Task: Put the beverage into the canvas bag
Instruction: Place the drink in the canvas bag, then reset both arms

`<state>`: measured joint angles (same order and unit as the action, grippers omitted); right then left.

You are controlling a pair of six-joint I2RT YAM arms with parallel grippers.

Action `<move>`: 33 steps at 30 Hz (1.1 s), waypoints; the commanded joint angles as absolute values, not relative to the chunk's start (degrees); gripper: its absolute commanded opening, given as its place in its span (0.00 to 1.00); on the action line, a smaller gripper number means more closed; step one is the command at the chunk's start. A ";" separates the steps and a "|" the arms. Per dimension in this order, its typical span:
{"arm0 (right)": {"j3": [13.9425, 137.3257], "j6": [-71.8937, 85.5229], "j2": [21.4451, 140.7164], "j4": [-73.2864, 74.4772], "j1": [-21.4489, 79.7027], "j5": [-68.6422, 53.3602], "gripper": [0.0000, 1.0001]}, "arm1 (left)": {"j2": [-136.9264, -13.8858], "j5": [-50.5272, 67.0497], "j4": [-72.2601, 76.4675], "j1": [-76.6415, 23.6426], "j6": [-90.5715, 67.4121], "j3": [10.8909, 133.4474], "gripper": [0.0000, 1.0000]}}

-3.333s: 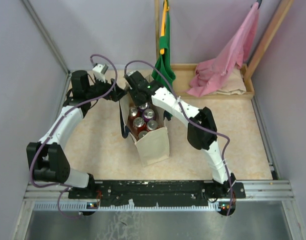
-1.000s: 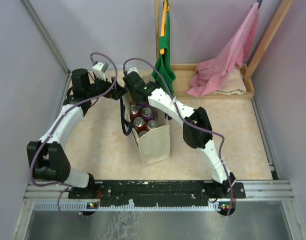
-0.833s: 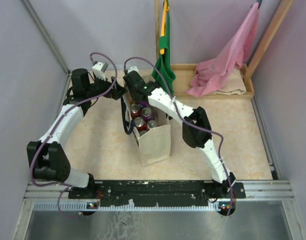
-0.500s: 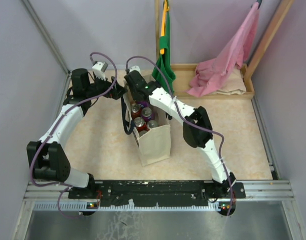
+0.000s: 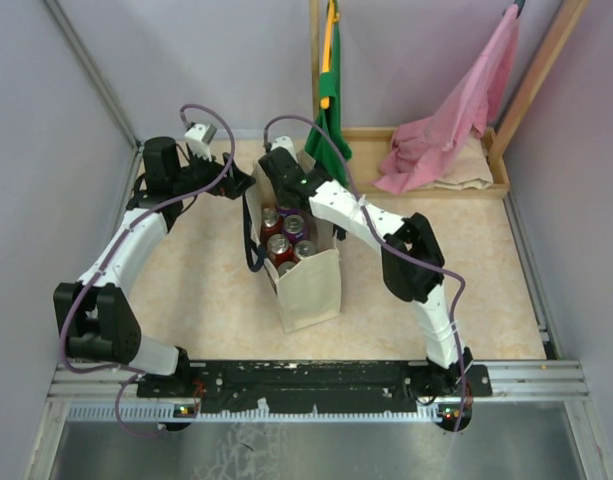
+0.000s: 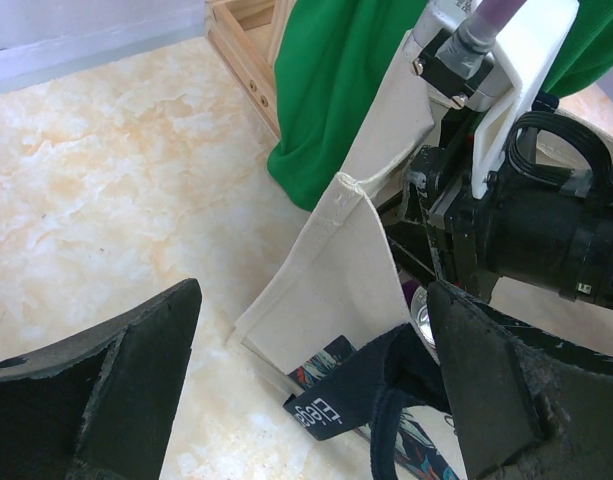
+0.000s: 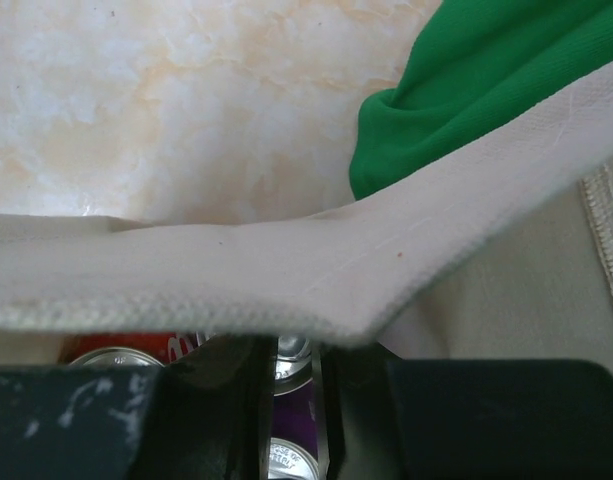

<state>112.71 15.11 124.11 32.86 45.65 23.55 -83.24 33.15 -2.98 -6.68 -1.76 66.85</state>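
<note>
Right wrist view: the canvas bag (image 7: 286, 270) throws its rim, blurred, right across the lens, and the cans (image 7: 116, 352) below that rim are down to slivers. The right gripper (image 7: 291, 400) under the rim runs off the bottom edge, so there's no reading its opening. From above, the arm hides the bag's far rim.

The boxy cream-beige canvas bag (image 5: 311, 290) has dark navy handles (image 5: 252, 255); silver-topped cans (image 5: 278, 243) inside show red and purple. The surface (image 5: 206, 290) is marbled beige. My left hand (image 6: 306, 390) is black.
</note>
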 commanded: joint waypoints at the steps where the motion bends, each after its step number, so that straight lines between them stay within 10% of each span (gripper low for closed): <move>1: 109.34 13.11 123.88 37.78 45.56 27.83 0.19 | -82.49 33.60 -2.00 -6.86 -2.07 68.33 1.00; 14: 108.50 7.98 114.79 26.85 48.16 26.38 0.32 | -79.97 34.26 0.02 -6.81 -3.91 68.71 1.00; 22: 107.50 5.58 107.49 21.50 49.76 23.17 0.57 | -76.16 33.70 0.86 -6.59 -3.32 68.82 1.00; 26: 109.42 7.17 106.29 24.69 49.88 21.51 0.99 | -74.54 33.18 -0.39 -6.61 -2.34 68.59 1.00; 33: 106.84 13.65 101.72 29.82 50.14 17.78 0.99 | -71.32 33.05 -2.43 -6.60 -1.01 67.15 1.00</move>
